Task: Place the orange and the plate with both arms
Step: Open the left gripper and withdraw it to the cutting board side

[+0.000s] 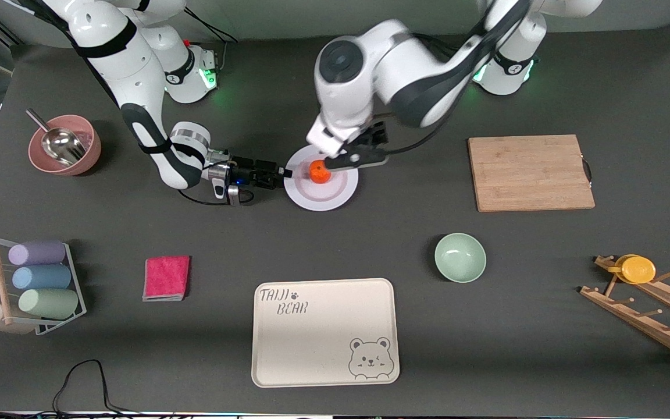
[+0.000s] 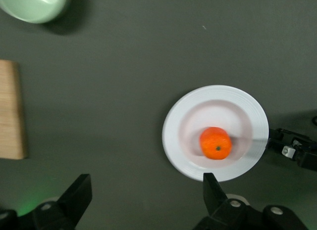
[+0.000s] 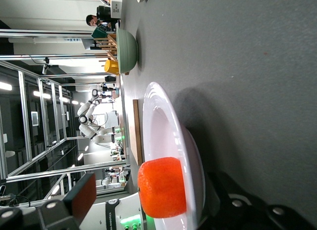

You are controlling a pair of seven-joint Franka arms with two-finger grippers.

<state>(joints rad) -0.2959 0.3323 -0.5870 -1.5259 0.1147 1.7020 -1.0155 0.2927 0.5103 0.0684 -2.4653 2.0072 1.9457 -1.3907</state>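
Dark grey tabletop fills the front view, where we see the orange (image 1: 319,171) resting on the plate (image 1: 335,198), near the middle. The left gripper (image 1: 351,158) hovers over it; the right gripper (image 1: 284,173) meets the plate's rim, still open, not yet pinching it. From the left wrist, our fingers (image 2: 213,188) stand wide, empty, above orange (image 2: 215,143) and plate (image 2: 173,136). From the right wrist, the glossy plate (image 3: 161,111) looks stiff, slippery and breakable, best pinched at the rim; the round orange (image 3: 162,187) could roll.
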